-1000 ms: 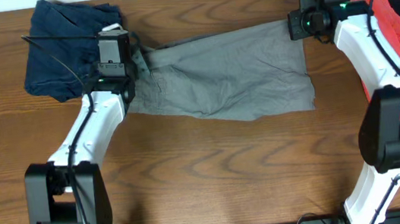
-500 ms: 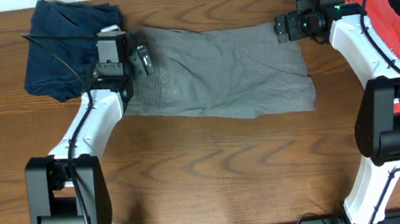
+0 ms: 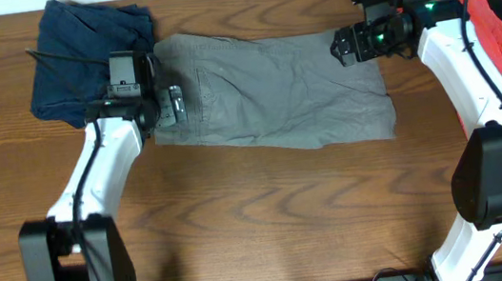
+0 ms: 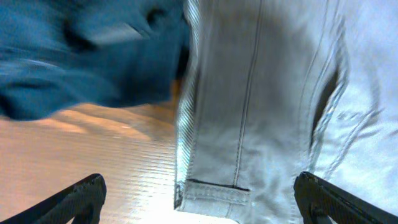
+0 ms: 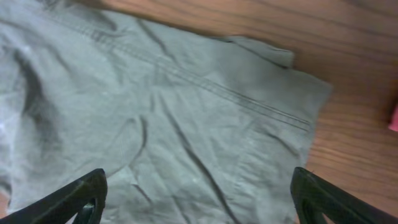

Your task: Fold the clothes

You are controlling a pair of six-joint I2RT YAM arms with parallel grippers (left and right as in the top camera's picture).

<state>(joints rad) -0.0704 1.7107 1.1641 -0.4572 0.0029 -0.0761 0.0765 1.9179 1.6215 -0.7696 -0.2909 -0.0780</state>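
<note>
Grey-khaki shorts (image 3: 273, 85) lie flat on the table (image 3: 270, 215), far side. I read left hand (image 3: 173, 105) and right hand (image 3: 345, 45) wide open, empty, over opposite ends. Risk: left regrasp snagging adjacent navy shorts (image 3: 78, 56), dragging both.

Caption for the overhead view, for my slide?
Left hand and right hand, open, over grey shorts lying between navy shorts and red T-shirt.

Wooden table (image 3: 269, 205), grey-khaki shorts (image 3: 274, 90) spread flat, navy shorts (image 3: 68, 57), red T-shirt (image 3: 501, 28)
</note>
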